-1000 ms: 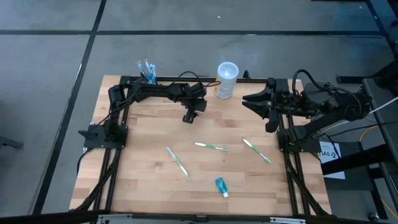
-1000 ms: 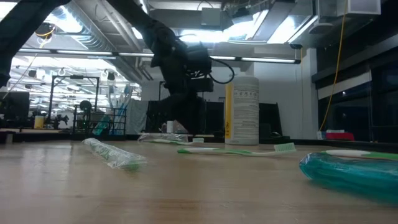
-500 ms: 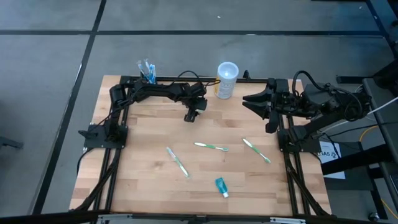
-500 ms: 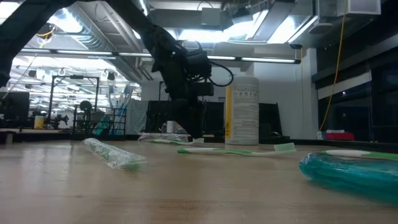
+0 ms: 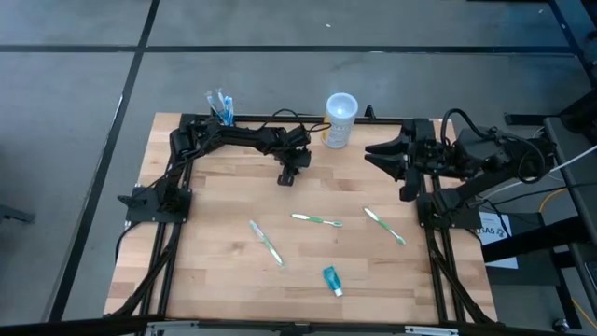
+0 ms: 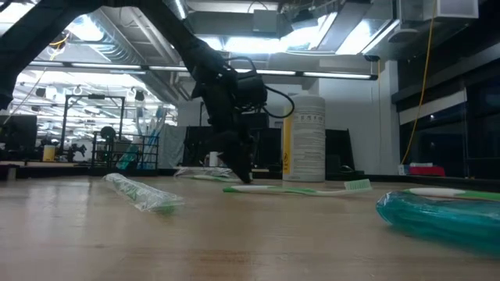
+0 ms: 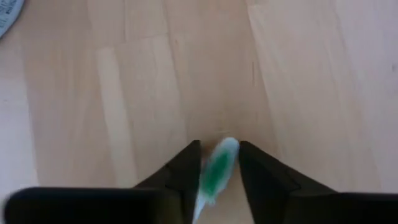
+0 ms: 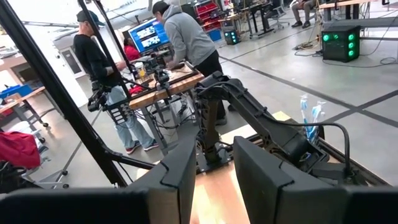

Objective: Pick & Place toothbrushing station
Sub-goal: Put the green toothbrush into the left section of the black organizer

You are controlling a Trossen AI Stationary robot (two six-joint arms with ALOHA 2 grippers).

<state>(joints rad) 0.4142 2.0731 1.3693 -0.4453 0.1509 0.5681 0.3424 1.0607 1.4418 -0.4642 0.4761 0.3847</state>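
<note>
Left gripper [image 5: 288, 176] is down at the tabletop, back-centre, just in front of and left of the white-and-yellow cup [image 5: 340, 119]. In the left wrist view its fingers [image 7: 185, 171] are nearly together, with a white-and-green toothbrush [image 7: 217, 171] standing between them. It is not clamped yet, with only a sliver of gap on one side. In the low view the gripper tip [image 6: 244, 176] sits right at the wood.

The toothbrushing station [image 5: 221, 114] is at the back-left corner of the table [image 5: 215, 233], with blue brushes upright in it, well apart from both grippers.

Right gripper [image 5: 371, 151] hangs at the right back edge, beside the cup. Its fingers [image 8: 180, 168] are apart and hold nothing.

Loose on the table are three toothbrushes [image 5: 317, 220] mid-table and a teal tube [image 5: 332, 280] near the front.
</note>
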